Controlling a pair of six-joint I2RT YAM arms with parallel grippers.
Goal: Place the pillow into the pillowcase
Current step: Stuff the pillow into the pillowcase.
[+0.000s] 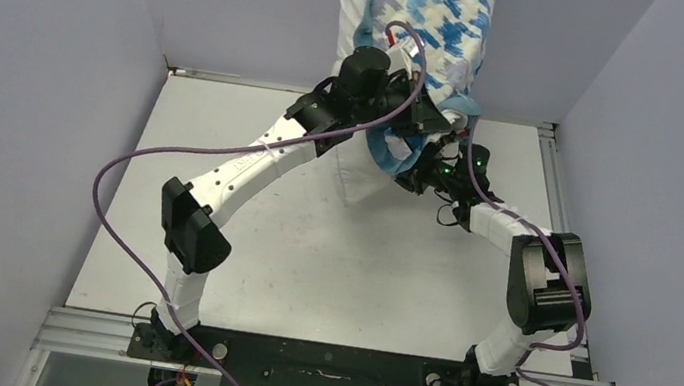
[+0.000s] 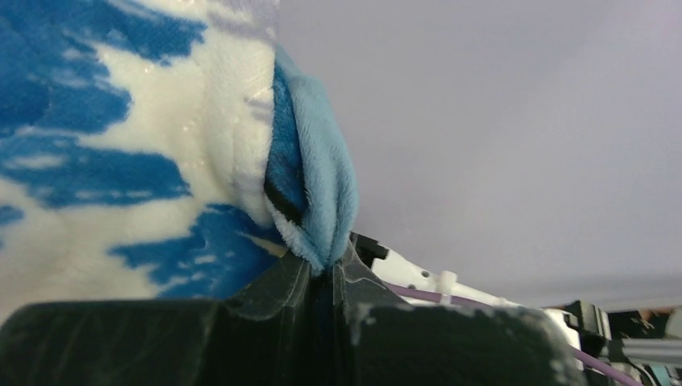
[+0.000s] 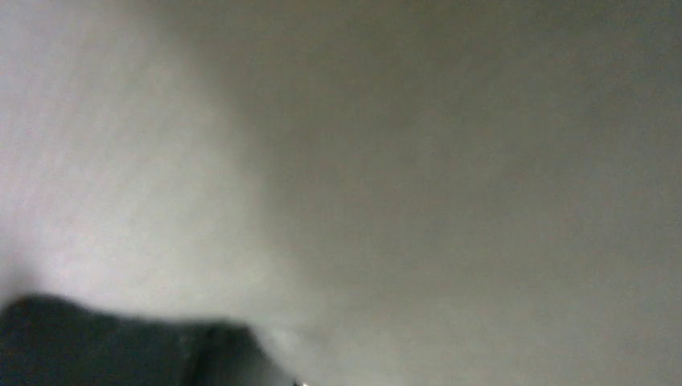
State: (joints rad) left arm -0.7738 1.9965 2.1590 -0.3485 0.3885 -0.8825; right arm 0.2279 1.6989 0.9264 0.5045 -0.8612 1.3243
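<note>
Inside left tool (image 2: pixel 326 273), pillowcase (image 2: pixel 145 161) hem pinched

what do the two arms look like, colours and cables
The left arm and right arm are white tubular shells with bulky black joint housings and black bases. The left one has a row of small dark dots along its link. A purple cable loops along each, and small green lights glow near the wrists. The left gripper has black, scuffed fingers.

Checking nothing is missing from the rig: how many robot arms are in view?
2. The left arm reaches from the near-left base to the raised pillowcase; the right arm reaches from the near-right base to its lower edge. None seem hidden.
</note>
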